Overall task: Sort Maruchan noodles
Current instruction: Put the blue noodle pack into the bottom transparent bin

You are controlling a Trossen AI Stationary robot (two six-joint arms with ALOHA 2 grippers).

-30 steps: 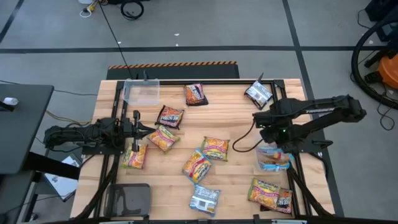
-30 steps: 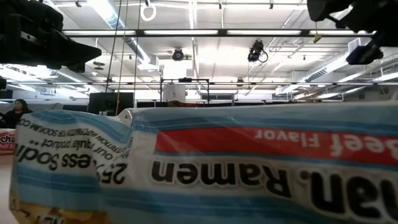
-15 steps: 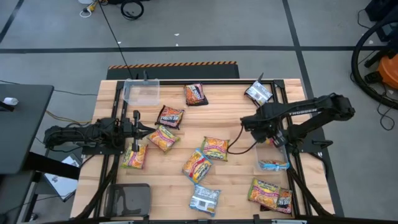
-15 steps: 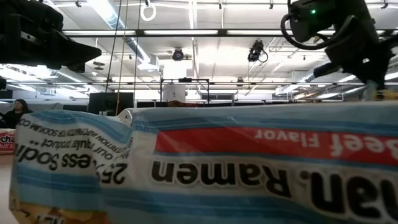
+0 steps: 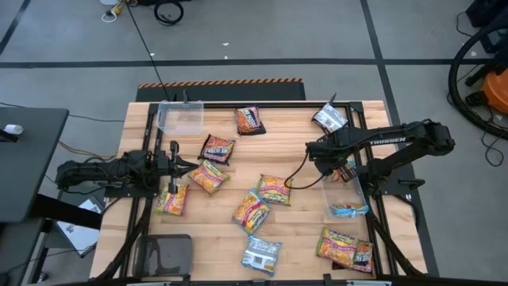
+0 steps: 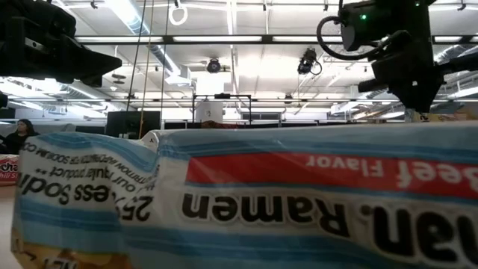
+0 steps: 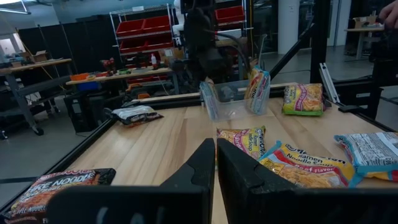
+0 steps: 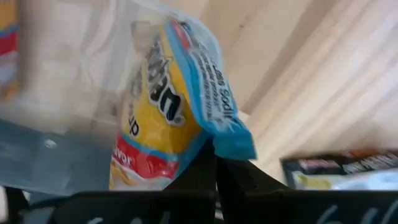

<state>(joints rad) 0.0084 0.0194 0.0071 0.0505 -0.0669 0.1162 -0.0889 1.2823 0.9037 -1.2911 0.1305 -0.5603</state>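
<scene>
Yellow-blue packet (image 8: 163, 118) hangs pinched in our right tool (image 5: 343, 168), just above the clear bin's (image 5: 329, 193) far rim; left tool (image 5: 176, 164) closed, empty, well away.

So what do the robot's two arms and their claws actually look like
Both are dark, near-black jointed arms. The right arm carries white lettering along one link, a small green light near its wrist and a black cable looping below. The left claw has two flat, matte black fingers, tapering to the tips. The right claw looks the same.
</scene>
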